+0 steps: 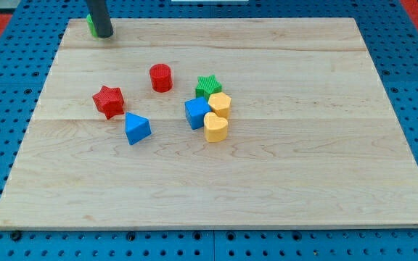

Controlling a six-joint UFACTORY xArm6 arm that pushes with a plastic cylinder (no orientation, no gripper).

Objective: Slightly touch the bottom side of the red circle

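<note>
The red circle stands on the wooden board, left of centre in the upper half. My tip rests near the board's top left corner, far up and left of the red circle and apart from it. A green block shows partly behind the rod, against its left side; its shape is hidden.
A red star and a blue triangle lie below left of the red circle. To its right sits a tight cluster: green star, yellow hexagon, blue cube, yellow heart. Blue pegboard surrounds the board.
</note>
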